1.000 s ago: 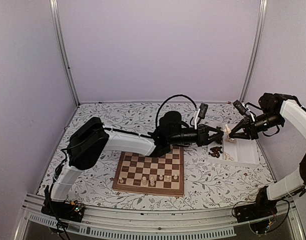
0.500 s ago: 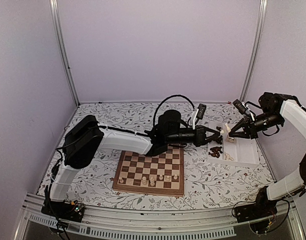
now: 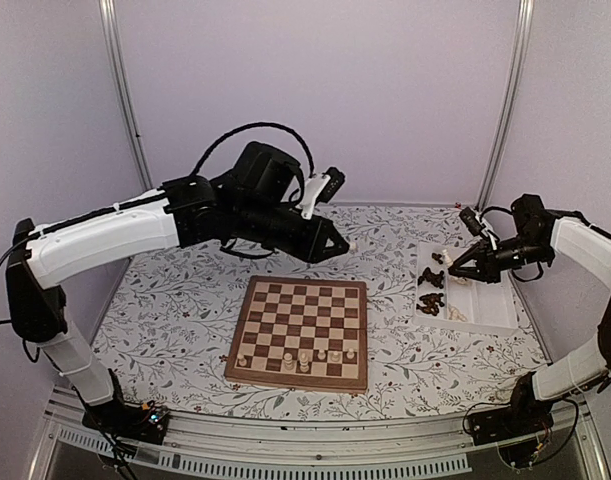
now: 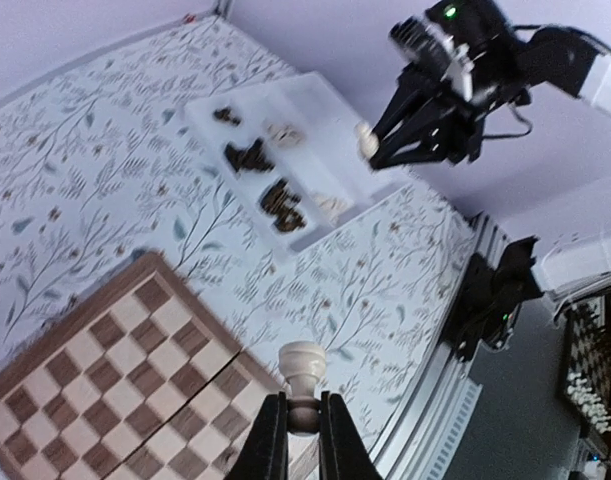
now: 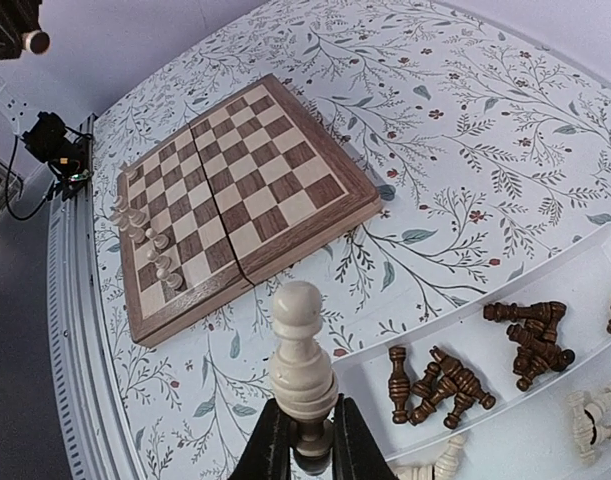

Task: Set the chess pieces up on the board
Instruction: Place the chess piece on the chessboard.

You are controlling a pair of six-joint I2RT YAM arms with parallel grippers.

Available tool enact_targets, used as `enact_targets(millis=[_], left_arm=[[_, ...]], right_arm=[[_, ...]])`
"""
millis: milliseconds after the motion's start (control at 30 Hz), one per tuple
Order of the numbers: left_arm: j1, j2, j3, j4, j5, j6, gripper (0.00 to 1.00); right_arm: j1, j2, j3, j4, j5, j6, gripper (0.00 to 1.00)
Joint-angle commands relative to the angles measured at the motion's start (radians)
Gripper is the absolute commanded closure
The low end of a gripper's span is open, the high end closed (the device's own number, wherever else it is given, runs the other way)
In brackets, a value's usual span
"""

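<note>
The board (image 3: 305, 322) lies at the table's middle, with several cream chess pieces (image 3: 305, 357) along its near edge. My left gripper (image 3: 347, 245) hangs high beyond the board's far right corner. In the left wrist view it (image 4: 303, 405) is shut on a cream pawn (image 4: 303, 368) by its head. My right gripper (image 3: 453, 271) hovers at the left edge of the white tray (image 3: 490, 305). In the right wrist view it (image 5: 307, 425) is shut on a taller cream piece (image 5: 303, 365). Dark pieces (image 5: 455, 385) lie in the tray.
The tray (image 5: 545, 440) also holds cream pieces (image 5: 590, 420) lying on their sides. The floral cloth (image 3: 175, 300) covers the table inside purple walls with metal corner posts (image 3: 130, 110). The left arm's long white link (image 3: 95, 225) spans the left side.
My left gripper has shut on a cream pawn at the tray, then risen and swung back left toward the board. The right gripper has stayed at the tray with its piece.
</note>
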Motion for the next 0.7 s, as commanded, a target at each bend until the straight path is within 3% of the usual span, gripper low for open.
enact_targets(millis=[0, 167, 667], left_arm=[[0.047, -0.079, -0.09, -0.546, -0.136, 0.005, 0.96], [0.092, -0.135, -0.216, -0.676, -0.098, -0.023, 0.95], [0.148, -0.031, -0.349, -0.622, -0.064, 0.019, 0.95]], right_arm=[[0.001, -0.019, -0.035, 0.176, 0.012, 0.09, 0.94], [0.001, -0.03, -0.039, 0.188, 0.0, 0.099, 0.93], [0.001, -0.059, -0.085, 0.191, 0.007, 0.085, 0.93]])
